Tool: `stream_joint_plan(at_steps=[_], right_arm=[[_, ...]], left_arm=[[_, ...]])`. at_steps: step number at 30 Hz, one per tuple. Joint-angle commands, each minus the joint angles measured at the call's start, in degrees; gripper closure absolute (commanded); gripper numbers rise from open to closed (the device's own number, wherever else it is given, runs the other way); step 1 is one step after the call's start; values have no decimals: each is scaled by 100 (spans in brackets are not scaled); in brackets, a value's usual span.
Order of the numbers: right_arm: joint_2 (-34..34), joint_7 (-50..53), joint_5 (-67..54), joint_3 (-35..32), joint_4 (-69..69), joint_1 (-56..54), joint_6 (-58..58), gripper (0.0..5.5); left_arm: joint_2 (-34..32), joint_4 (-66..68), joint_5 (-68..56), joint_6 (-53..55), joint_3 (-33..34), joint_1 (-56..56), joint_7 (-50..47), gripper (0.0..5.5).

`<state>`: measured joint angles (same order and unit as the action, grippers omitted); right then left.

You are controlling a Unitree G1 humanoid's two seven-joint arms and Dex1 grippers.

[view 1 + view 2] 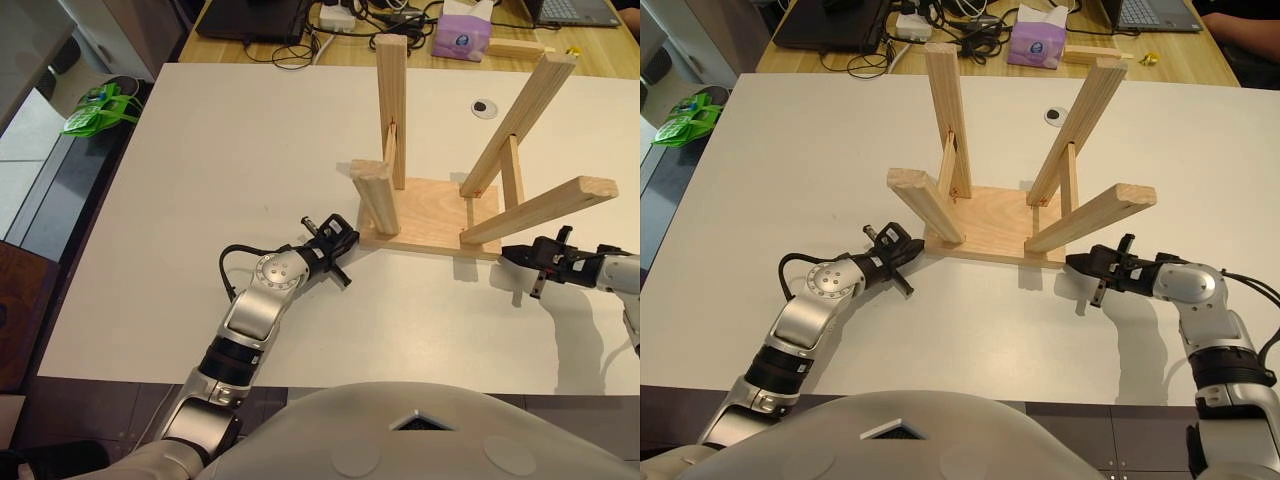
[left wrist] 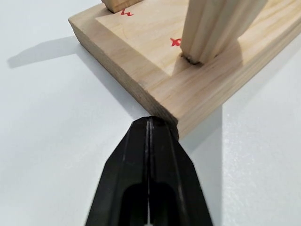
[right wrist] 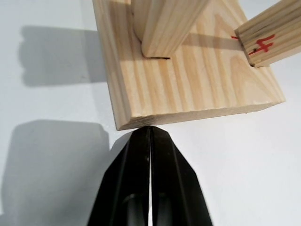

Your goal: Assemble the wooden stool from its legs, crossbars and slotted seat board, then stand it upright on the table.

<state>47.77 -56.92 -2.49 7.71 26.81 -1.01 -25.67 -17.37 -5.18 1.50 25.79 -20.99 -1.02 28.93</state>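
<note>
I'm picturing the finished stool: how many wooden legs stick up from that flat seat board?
4. Pale wooden legs stand at each corner of the flat wooden seat board: far left leg, far right leg, near left leg, near right leg. None looks hidden.

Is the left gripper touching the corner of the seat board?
Touching. In the left wrist view, the shut left gripper meets the seat board at its corner, with no gap visible.

head stereo: high, forward-down, whole table (image 1: pixel 200 200) | wrists: low, close, facing opposite seat board (image 2: pixel 141 52) corners
</note>
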Motion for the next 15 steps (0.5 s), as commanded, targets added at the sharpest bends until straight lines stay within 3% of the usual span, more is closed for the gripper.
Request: stream_joint_plan(at_steps=[1, 15], right_arm=[[40, -254, 38, 83, 2, 222, 45, 550], [-127, -469, -216, 70, -136, 50, 166, 550]], left_arm=[[-21, 231, 15, 256, -140, 206, 76, 546], [62, 200, -161, 269, -36, 147, 137, 546]])
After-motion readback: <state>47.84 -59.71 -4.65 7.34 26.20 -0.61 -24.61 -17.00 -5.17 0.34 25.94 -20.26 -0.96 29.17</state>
